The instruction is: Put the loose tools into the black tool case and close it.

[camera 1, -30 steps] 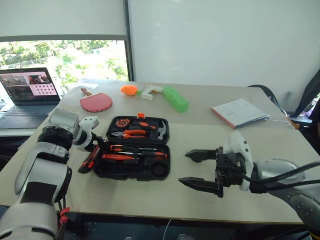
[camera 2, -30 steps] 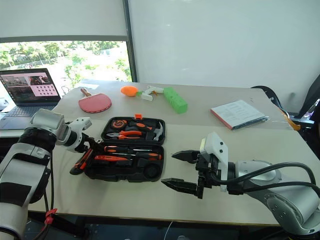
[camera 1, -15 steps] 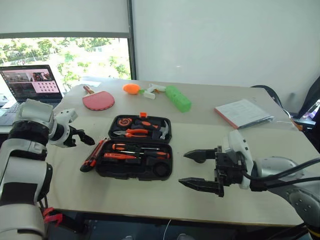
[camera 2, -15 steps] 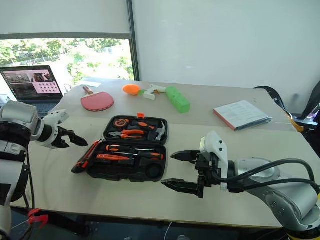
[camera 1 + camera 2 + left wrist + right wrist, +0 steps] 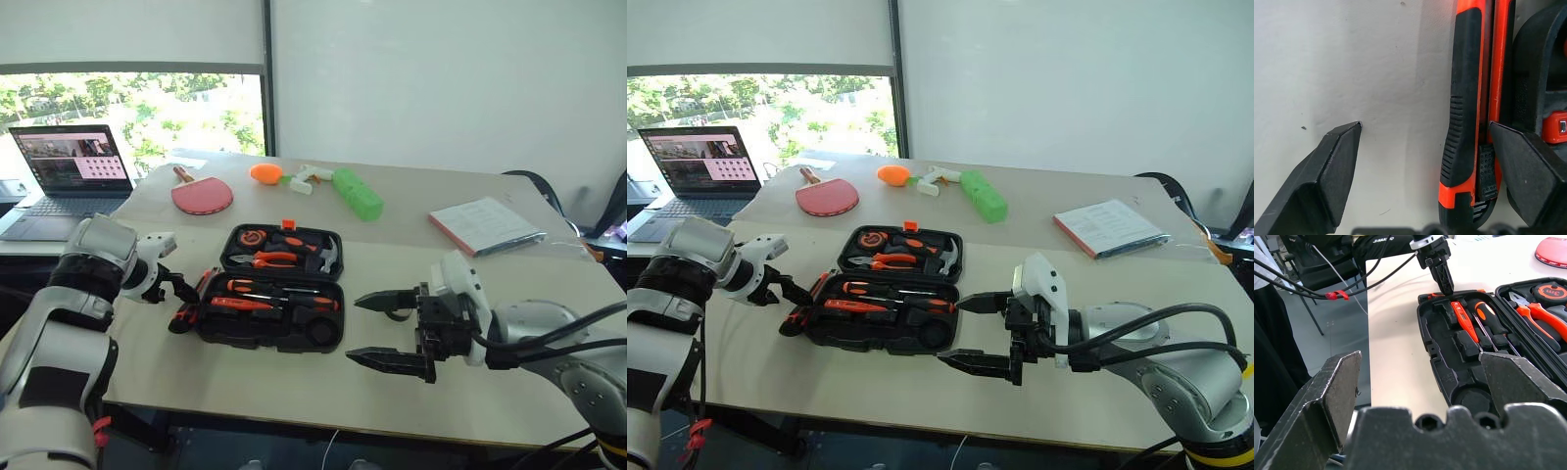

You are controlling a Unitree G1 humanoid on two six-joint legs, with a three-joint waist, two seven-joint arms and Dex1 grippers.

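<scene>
A black tool case [image 5: 277,290] lies open on a pale table [image 5: 245,382], its two halves spread flat. The nearer half holds orange-and-black screwdrivers [image 5: 269,295] in moulded slots; the far half holds pliers, a hammer and a round orange-and-black tape measure.

A black-orange utility knife [image 5: 194,300] lies loose on the table, right against the case's left edge and parallel to it.

The left gripper [image 5: 176,290] reaches down at that left edge with its two black fingers spread wide, holding nothing. In the left wrist view the knife [image 5: 1469,122] sits in the gap between the fingers — pressed close to one finger [image 5: 1530,171], with bare table between it and the other. Whether that finger touches the knife cannot be told.

The right gripper [image 5: 382,328] hovers above the table just to the right of the case, pointing toward it. Its fingers are also wide apart and empty. Its wrist view looks across the open case [image 5: 1449,357] between them.

Further back on the table lie a red paddle [image 5: 202,194], an orange toy [image 5: 263,173] and a green toy [image 5: 357,193]. A booklet [image 5: 486,225] lies at the far right, and an open laptop [image 5: 64,176] stands at the far left.
</scene>
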